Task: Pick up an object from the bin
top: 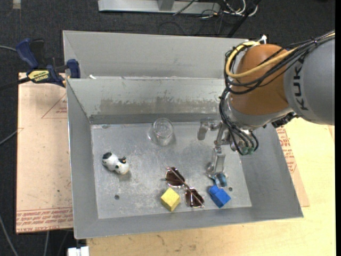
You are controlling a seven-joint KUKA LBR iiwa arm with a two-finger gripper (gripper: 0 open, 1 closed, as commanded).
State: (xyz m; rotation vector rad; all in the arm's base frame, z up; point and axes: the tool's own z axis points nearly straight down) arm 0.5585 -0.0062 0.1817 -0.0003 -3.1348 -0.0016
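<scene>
My gripper [209, 151] hangs over the right part of the bin floor, its two grey fingers spread apart and open, with nothing between them. The lower fingertip [216, 168] stands just above a small blue block [219, 196] near the front wall; I cannot tell whether it touches the block. To the left of that block lies a pair of sunglasses with brown lenses [184, 187], and a yellow cube [170, 199] rests against the glasses' left side.
A clear plastic cup [162, 132] stands at the back middle of the floor, left of the gripper. A small white-and-black toy animal [115, 164] lies at the left. The arm's orange cover and cables hang over the bin's right back corner.
</scene>
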